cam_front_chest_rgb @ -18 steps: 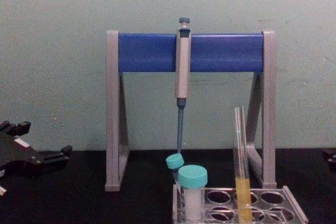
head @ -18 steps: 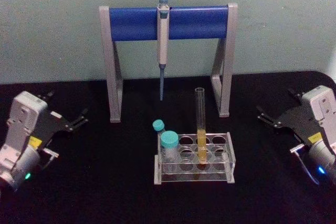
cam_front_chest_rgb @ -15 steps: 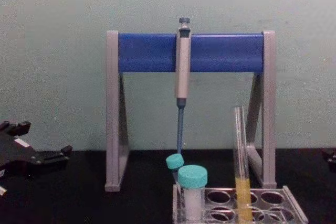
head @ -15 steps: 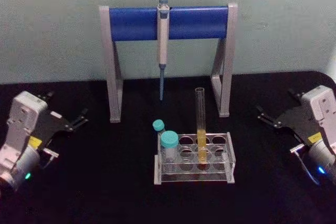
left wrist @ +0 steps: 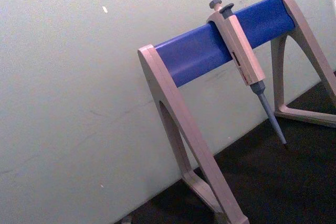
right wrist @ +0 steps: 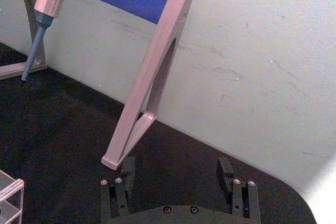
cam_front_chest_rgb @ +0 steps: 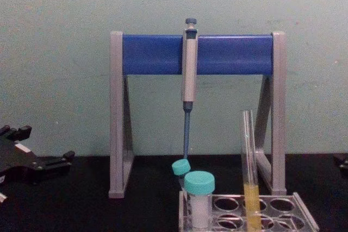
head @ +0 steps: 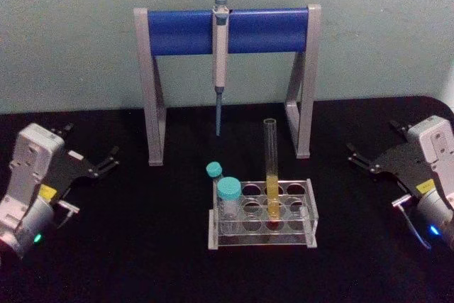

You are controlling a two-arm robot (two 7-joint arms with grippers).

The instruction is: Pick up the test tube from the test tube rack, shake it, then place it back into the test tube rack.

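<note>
The test tube (head: 271,164) is a tall clear glass tube with yellow-orange liquid in its lower part. It stands upright in the low clear test tube rack (head: 257,240) at the table's middle. From the chest the test tube (cam_front_chest_rgb: 249,161) rises from the test tube rack (cam_front_chest_rgb: 303,217) at the lower right. My left gripper (head: 91,142) rests open at the far left, well away from the rack, and its dark fingers (cam_front_chest_rgb: 64,157) reach in from the chest view's left edge. At the far right my right gripper (head: 372,141) rests open and holds nothing; the right gripper (right wrist: 177,171) has widely spread fingers.
A grey stand with a blue bar (head: 227,30) stands behind the rack, against the pale wall. A grey-blue pipette (head: 220,62) hangs from the bar. Two teal-capped vials (head: 229,196) sit in the rack's left end. Bare black table (head: 142,246) lies between each gripper and the rack.
</note>
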